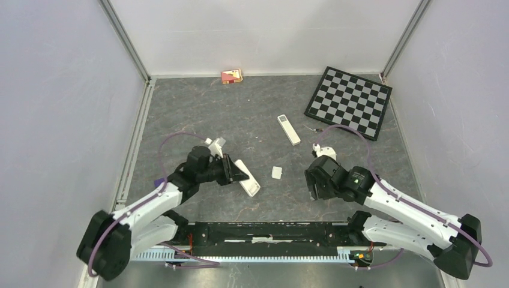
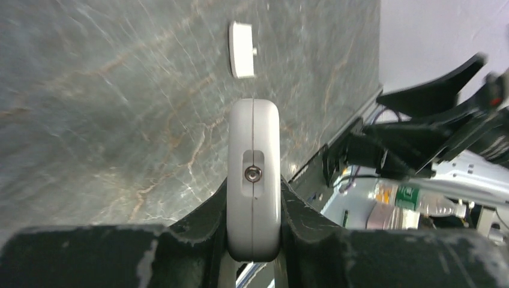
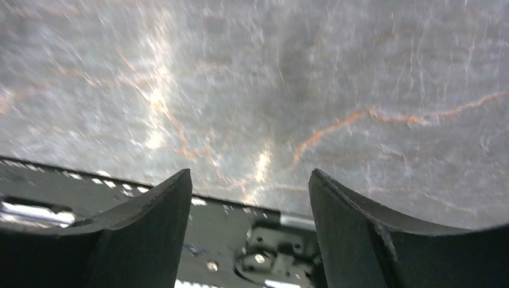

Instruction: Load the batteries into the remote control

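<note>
Left gripper (image 2: 253, 193) is clamping the remote (image 2: 253, 135); loading is seemingly not yet starting.
Right gripper (image 3: 249, 180) is hanging open, empty; cover (image 2: 242, 50) is lying off, near centre; batteries are awaiting.

The tabletop (image 1: 180, 114) is dark grey marble with thin rust-orange veins. At one o'clock lies a checkerboard (image 1: 349, 102) in black and pale grey, perhaps white. At twelve sits a small red-and-yellow box (image 1: 231, 76). The nearer remote (image 1: 249, 183), farther remote (image 1: 289, 129) and battery cover (image 1: 277, 172) are plain white. The left arm (image 1: 150, 207) and right arm (image 1: 402, 207) are black and white, with purple cables (image 1: 174, 139).
</note>
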